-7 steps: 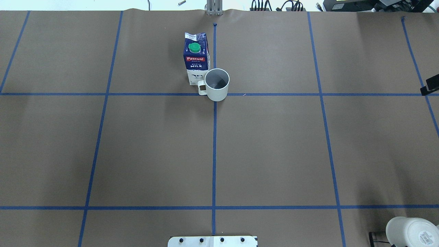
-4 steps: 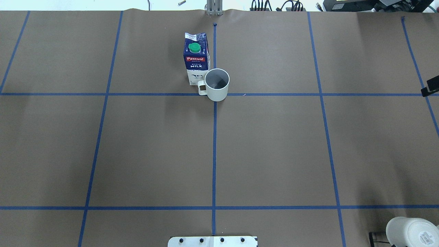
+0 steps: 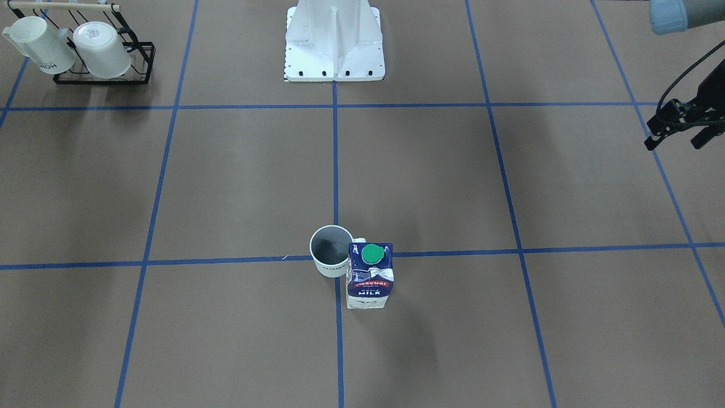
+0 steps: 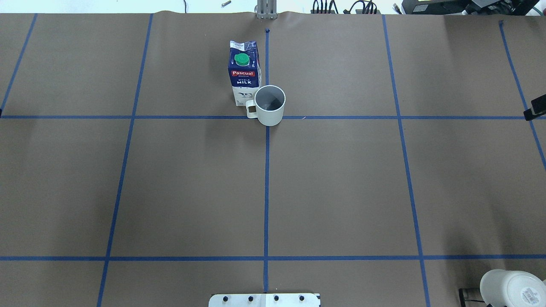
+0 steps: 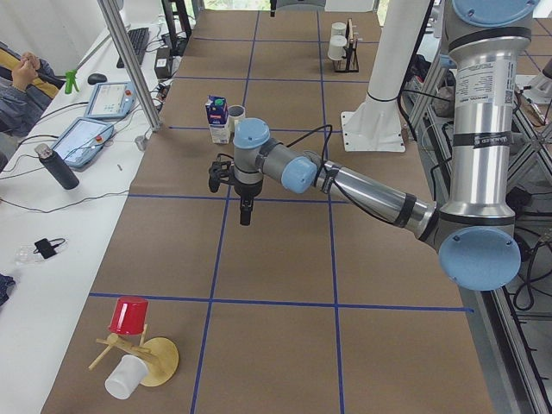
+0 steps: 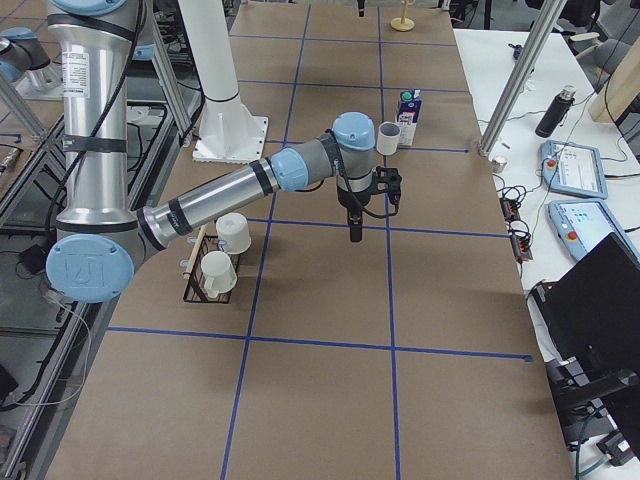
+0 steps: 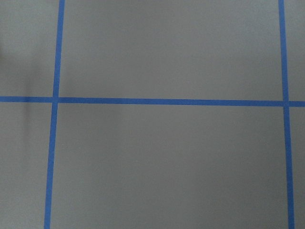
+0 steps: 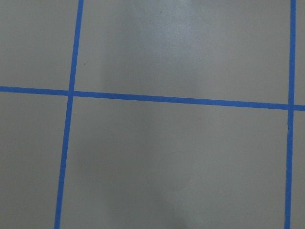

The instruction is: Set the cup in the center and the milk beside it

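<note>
Grippers first: the left gripper [image 5: 245, 211] hangs fingers-down over brown paper towards the table's left side, and its fingers are spread. Same story for the right gripper [image 6: 354, 230], hanging fingers-down over the right side, its fingers spread. Both wrist cameras see only paper and blue tape lines [image 7: 157, 101]. Out to the middle now: the cup [image 4: 270, 106] stands upright on a crossing of two tape lines at the far centre, white outside, dark grey inside, squared handle pointing left. Just beside it, left and slightly farther back, stands the milk [image 4: 244, 72], upright and taller than the cup: navy top, round green cap, red band, white "MILK", white base. Handle and carton are very close; touching or not, I cannot say. Well apart, at the near right corner, a black wire rack [image 3: 113, 80] holds two white mugs [image 3: 102, 51].
</note>
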